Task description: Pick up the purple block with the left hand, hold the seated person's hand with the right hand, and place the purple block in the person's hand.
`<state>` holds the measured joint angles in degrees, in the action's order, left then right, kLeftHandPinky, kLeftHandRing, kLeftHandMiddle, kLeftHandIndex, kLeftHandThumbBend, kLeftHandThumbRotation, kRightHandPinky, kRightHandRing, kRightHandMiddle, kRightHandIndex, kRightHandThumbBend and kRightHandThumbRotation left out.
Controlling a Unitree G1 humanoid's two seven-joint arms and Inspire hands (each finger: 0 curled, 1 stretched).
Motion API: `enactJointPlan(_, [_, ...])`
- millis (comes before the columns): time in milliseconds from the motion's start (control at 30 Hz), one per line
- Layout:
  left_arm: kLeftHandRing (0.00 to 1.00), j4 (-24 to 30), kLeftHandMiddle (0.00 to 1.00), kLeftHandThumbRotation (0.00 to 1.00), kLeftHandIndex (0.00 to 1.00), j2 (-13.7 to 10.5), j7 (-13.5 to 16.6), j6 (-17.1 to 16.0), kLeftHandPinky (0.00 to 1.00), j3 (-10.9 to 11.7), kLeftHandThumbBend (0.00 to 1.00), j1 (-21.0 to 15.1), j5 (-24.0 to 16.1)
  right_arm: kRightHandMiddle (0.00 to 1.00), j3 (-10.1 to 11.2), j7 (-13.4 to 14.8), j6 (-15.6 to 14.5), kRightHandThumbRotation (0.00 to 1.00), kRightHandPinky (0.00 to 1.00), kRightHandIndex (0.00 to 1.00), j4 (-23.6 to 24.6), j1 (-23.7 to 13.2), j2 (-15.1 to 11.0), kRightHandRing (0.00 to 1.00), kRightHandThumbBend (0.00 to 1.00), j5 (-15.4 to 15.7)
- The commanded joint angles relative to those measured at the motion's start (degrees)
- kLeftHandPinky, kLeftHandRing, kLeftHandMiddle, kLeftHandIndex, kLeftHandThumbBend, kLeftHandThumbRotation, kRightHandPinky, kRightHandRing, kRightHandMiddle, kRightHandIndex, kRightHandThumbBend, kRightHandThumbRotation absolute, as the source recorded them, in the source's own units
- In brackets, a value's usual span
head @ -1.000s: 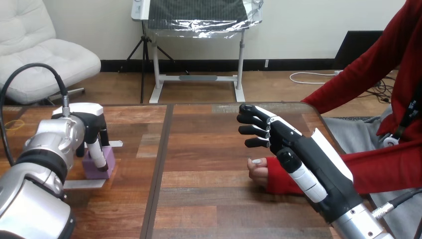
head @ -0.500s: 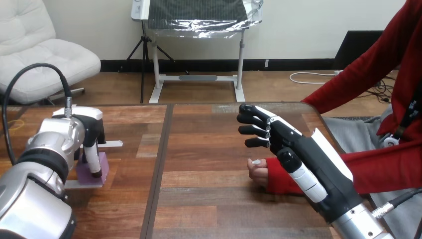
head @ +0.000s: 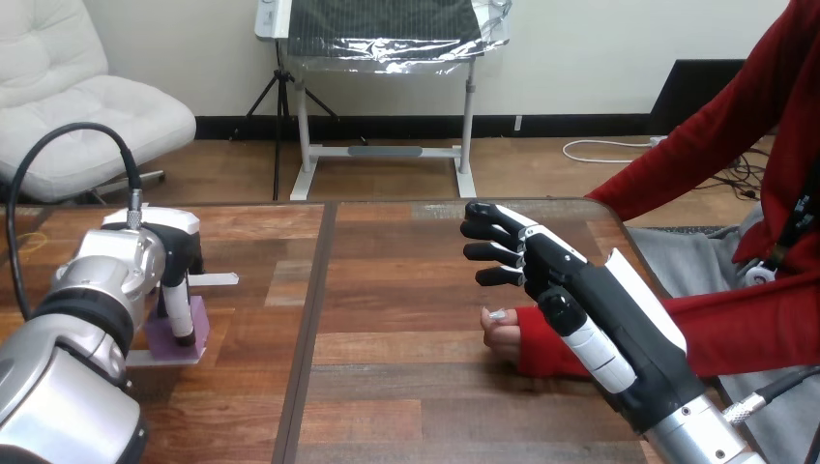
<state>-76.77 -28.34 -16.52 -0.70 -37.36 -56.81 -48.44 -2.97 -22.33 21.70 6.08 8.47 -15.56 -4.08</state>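
Purple block [head: 199, 329] sits near left edge of table [head: 406, 290], fingers of your left hand [head: 174, 246] curled down round it. Block looks light, rigid, smooth: pinch opposite flat faces, squeeze firmly. Right hand [head: 580, 290] spread above person's hand [head: 501, 333] near right edge, not clasping.
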Motion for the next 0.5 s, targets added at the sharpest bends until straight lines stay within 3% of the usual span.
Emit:
enactJointPlan(0, [0.84,-0.08,0.85,0.00,0.86,0.28,-0.26,0.42,0.78,-0.66,0.79,-3.62,-0.56,0.89,0.94,0.54,0.89,1.00,0.79,0.90,2.48,-3.05,-0.06,0.85,0.92,-0.33])
enactJointPlan(467, [0.84,0.01,0.85,0.00,0.85,0.27,-0.67,0.45,0.78,0.19,0.76,-3.45,0.50,0.88,1.00,0.63,1.02,1.00,0.78,0.89,2.27,-2.99,0.02,0.85,0.92,-0.36])
